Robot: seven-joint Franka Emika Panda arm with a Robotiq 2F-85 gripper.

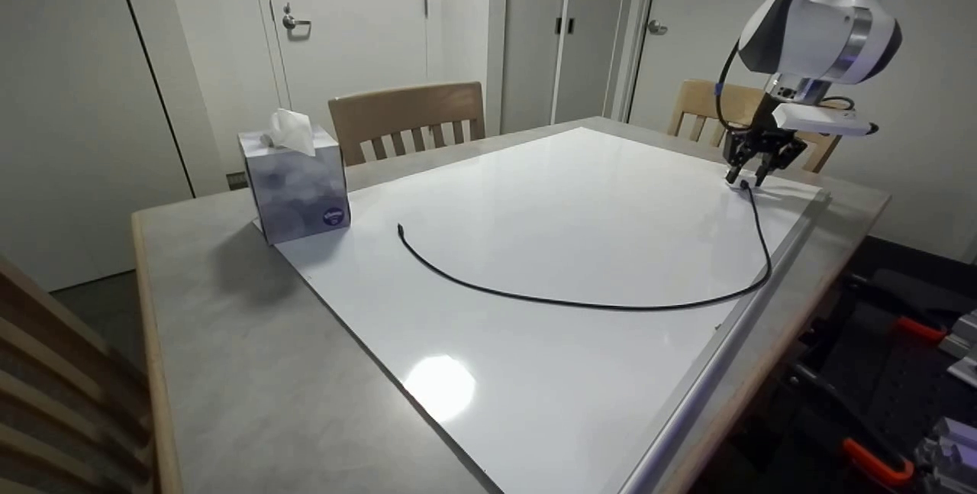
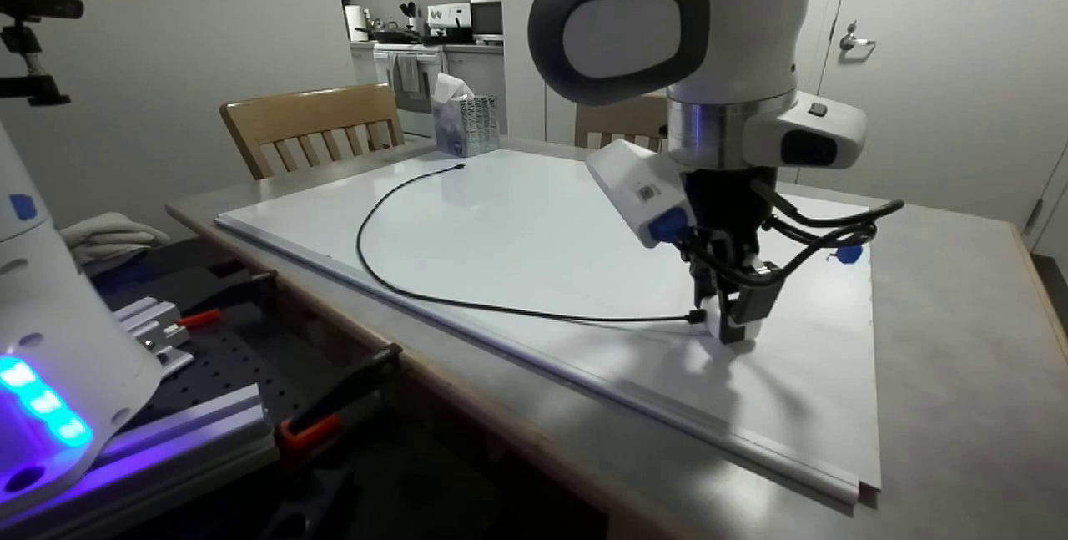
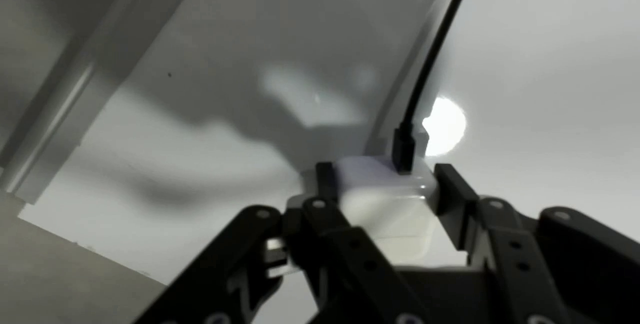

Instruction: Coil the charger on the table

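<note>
Clamping the white block (image 3: 386, 199) of the charger (image 1: 633, 308) between narrowed jaws, at the upper right of the frame in an exterior view and a little below and right of centre in the wrist view. Cannot tell whether touching the surface (image 1: 534, 219) or just above it. Leaving the block through a black connector (image 3: 403, 148) and heading for the top edge of the wrist view, leaning right. Running on in 1 broad bow, with a left-to-right long axis in an exterior view, as far as the dark plug (image 1: 401, 230) left of centre, pointing up and slightly left. In an exterior view, sweeping left from the jaws at lower right, then curling back to the plug (image 2: 459, 166) at upper centre, pointing right. Passing near the metal rail (image 2: 534, 360) and ending near the upright tissue box (image 1: 301, 188) at left. Flanked by wooden chairs (image 1: 412, 106) at upper centre, upper right and lower left. Partly hidden at the block by the jaws, beneath the overhanging white arm (image 2: 751, 31).
</note>
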